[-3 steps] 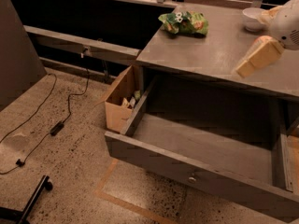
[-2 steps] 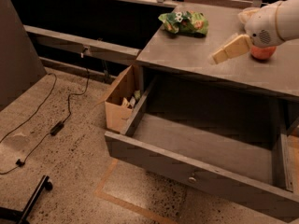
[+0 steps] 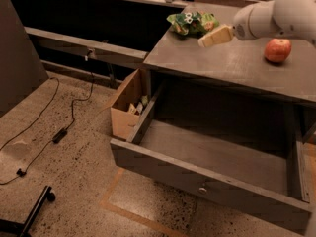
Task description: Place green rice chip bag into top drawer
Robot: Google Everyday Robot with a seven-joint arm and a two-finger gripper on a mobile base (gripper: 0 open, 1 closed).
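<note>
The desk (image 3: 232, 68) has its drawer (image 3: 207, 181) pulled out wide, ready to receive. The bag (image 3: 192, 22) lies at the far corner of the desk. The end effector (image 3: 216, 36) hangs just beside it and holds nothing; how far open it is I cannot tell. It is best to come down on the crinkled middle, then grip gently.

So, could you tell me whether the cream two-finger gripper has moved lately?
Yes: the gripper has swung left, away from the red-orange apple, toward the crinkled green rice chip bag.
</note>
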